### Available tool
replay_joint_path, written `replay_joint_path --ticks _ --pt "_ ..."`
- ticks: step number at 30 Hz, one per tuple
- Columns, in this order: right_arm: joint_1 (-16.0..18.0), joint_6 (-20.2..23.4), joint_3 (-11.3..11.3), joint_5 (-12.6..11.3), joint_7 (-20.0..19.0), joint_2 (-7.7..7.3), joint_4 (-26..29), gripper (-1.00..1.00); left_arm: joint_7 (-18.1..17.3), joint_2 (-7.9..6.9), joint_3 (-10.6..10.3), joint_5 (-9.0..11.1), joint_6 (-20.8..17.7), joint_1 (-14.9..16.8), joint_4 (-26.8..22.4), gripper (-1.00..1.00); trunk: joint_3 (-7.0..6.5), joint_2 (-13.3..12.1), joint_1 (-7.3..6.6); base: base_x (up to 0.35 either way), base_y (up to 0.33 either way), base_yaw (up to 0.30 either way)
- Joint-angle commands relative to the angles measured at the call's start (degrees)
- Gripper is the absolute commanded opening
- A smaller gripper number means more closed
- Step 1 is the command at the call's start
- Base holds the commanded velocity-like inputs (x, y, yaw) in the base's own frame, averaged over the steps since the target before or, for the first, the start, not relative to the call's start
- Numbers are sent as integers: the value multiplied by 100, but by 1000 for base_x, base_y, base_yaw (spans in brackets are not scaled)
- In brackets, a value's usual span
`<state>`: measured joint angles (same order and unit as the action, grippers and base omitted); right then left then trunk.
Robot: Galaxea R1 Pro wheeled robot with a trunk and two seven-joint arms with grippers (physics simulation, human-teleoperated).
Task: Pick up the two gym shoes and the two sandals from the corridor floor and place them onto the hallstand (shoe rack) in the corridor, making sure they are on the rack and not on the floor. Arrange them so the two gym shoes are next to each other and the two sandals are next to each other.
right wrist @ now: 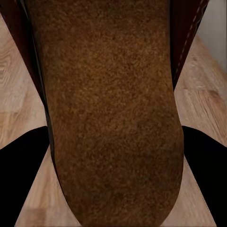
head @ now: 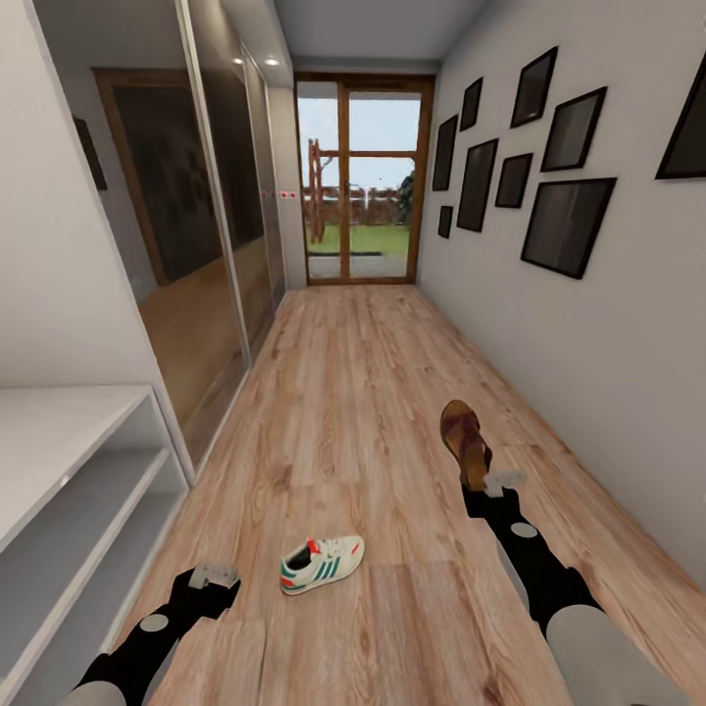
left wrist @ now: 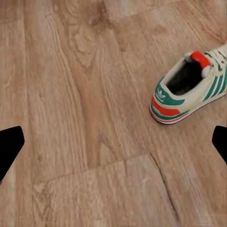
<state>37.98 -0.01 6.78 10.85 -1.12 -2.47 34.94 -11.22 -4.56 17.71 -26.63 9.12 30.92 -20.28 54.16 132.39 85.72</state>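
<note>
One gym shoe (head: 322, 565) lies on the corridor floor (head: 343, 412) between the two arms, nearer the left pincer (head: 214, 579). The sandal (head: 466, 442) sits in the right pincer (head: 487, 483), ahead and right. The hallstand (head: 69, 490) stands at left.

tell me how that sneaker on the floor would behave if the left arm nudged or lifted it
The sneaker sits flat on its sole on the wood floor, so a nudge would probably slide it, not roll or tip it. It looks small and likely light. Its open collar looks soft, so a pinch there may flex.
</note>
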Motion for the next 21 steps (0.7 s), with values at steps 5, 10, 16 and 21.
replay_joint_path --ticks 5,10,16,21 --pt "4 0 12 58 -11 8 3 -100 -38 13 54 -45 25 2 -2 100 5 2 2 333 74 -215" --pt "3 1 8 57 -5 14 4 -100 -38 16 57 -44 23 2 -2 100 5 2 2 314 167 -247" --pt "3 1 8 63 -3 12 10 -100 -38 13 54 -50 27 -4 -3 100 5 2 2 293 215 -78" --pt "0 1 9 66 -2 10 12 -100 -38 1 49 -52 40 -16 -3 100 5 2 2 284 228 -7"
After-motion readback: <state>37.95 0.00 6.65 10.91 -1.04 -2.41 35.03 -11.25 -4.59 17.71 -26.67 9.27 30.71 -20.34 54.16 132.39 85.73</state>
